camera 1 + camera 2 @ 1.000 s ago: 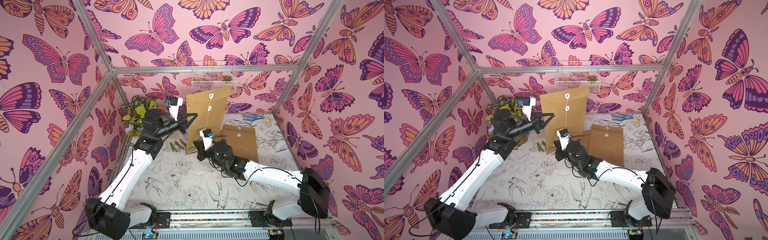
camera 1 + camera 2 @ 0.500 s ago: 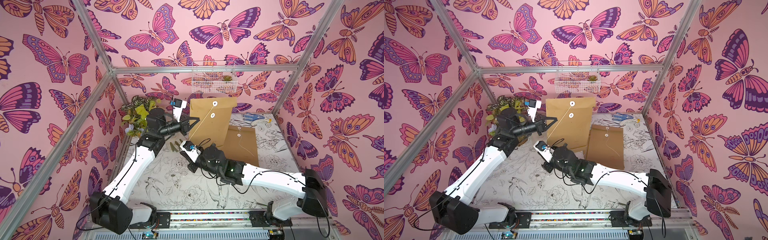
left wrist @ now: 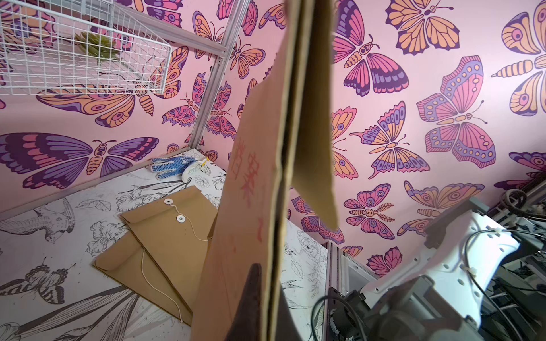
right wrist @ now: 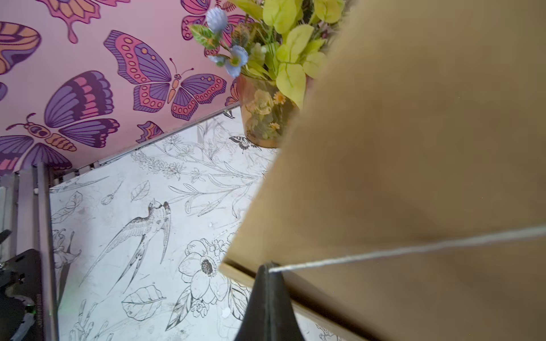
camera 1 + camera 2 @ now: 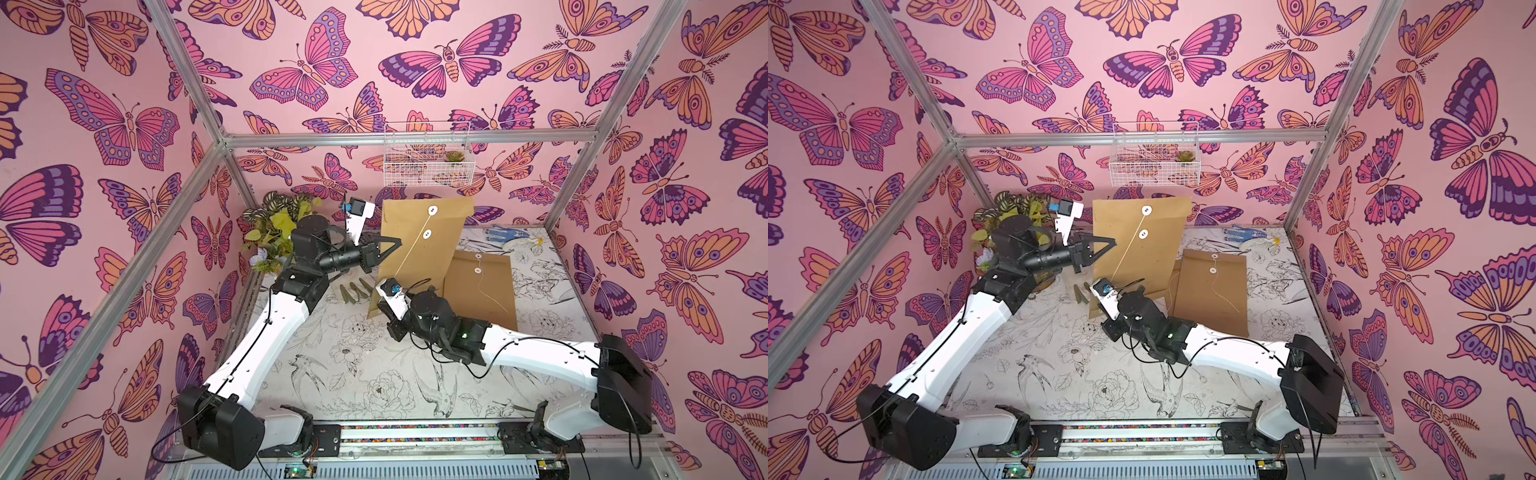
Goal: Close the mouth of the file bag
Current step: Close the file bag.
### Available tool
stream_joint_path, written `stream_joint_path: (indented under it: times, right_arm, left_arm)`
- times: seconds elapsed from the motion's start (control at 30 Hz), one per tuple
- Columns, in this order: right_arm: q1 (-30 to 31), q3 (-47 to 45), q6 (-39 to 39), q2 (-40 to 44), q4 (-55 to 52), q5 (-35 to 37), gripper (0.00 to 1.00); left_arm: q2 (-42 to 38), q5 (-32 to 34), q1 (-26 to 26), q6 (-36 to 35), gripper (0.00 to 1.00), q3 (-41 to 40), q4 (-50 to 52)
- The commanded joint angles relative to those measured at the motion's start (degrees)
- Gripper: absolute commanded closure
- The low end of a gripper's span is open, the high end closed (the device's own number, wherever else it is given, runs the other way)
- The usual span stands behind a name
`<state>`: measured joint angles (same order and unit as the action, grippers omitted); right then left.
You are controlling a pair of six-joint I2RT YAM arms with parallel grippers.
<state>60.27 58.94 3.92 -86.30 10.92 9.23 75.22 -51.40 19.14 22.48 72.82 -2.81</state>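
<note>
The brown file bag [image 5: 419, 253] [image 5: 1142, 257] stands upright above the table, flap folded down, with two white button discs on its face. My left gripper [image 5: 397, 241] [image 5: 1113, 242] is shut on its left edge; in the left wrist view the gripper [image 3: 269, 274] pinches the bag's [image 3: 257, 177] edge. A white string [image 5: 409, 249] [image 4: 413, 251] runs taut from the upper button past the lower one, down to my right gripper [image 5: 394, 277] [image 5: 1111, 281] [image 4: 267, 265], which is shut on its end at the bag's lower left.
More file bags [image 5: 482, 286] lie flat on the table to the right. A potted plant [image 5: 274, 232] stands in the back left corner and green strips [image 5: 353, 291] lie near it. A blue glove [image 5: 505, 241] lies at the back. A wire basket [image 5: 428, 162] hangs on the back wall.
My right gripper swung left and down with the string, then came back under the bag's lower left, drawing the string taut. The bag turned to face the top views more squarely.
</note>
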Motion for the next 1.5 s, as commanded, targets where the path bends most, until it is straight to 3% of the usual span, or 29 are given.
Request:
stream_joint_path:
  times: [0.0, 0.67, 1.03, 1.27, 1.47]
  right_arm:
    - [-2.14, -1.8, 2.31, 0.52, 0.78, -1.55, 1.0]
    - [-14.09, -8.25, 0.58, 5.77, -0.47, -0.67, 1.0]
    - [-23.4, -10.16, 7.66, 12.58, -6.01, -11.54, 1.0]
    - [-29.15, -4.78, 13.89, 12.74, -10.9, -10.17, 1.0]
    - [-31.01, 2.31, 12.04, 11.2, -17.05, -5.04, 1.0]
  left_arm:
    - [-1.74, -3.89, -0.23, 1.99, 1.0, 2.15, -2.29]
    - [-3.89, -7.13, -3.87, 9.55, 1.0, -0.15, -3.37]
    - [-3.67, -10.61, -8.32, 17.42, 1.0, -4.62, -9.74]
    - [-3.96, -13.24, -9.02, 17.39, 1.0, -6.81, -9.72]
    - [-4.27, -14.17, -9.07, 17.36, 1.0, -9.77, -10.04]
